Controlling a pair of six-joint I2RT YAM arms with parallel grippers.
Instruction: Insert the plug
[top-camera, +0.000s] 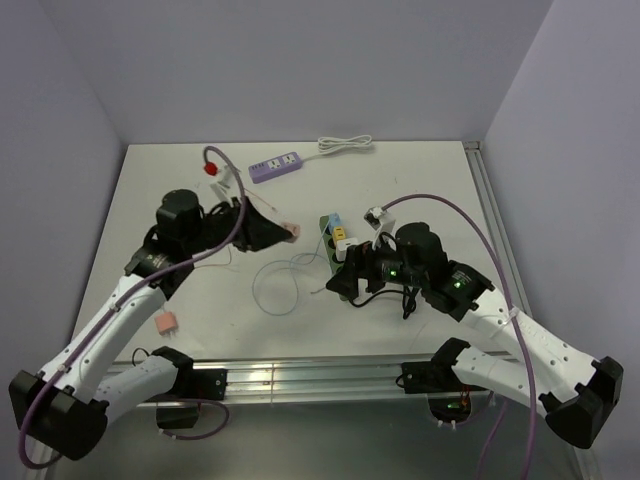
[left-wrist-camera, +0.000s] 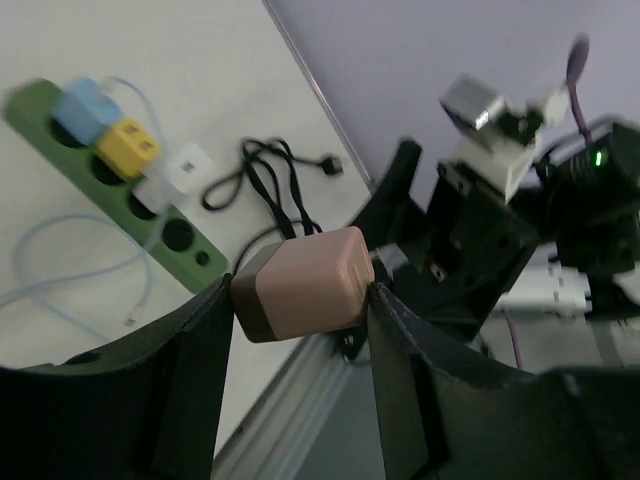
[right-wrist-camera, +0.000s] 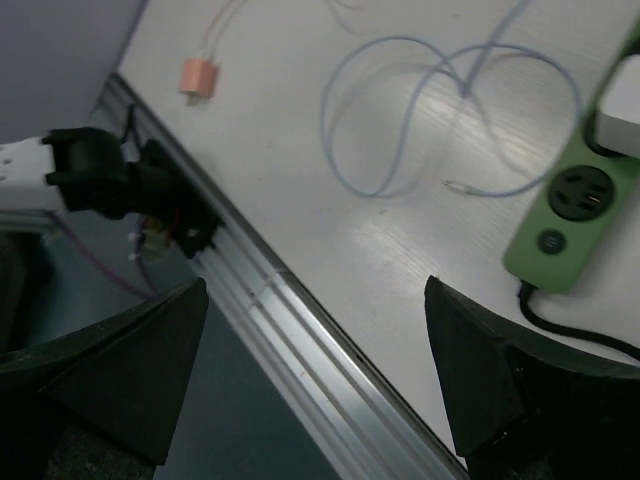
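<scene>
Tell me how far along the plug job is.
Done: the left gripper has the pink plug clamped. In hand: plug held short of the green strip. Left: push it into the free socket at the strip's end. The right gripper hangs open there.

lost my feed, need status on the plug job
left gripper shut on pink plug, not yet inserted. right gripper open near green power strip end. end socket free, pale cable loop beside it.
</scene>
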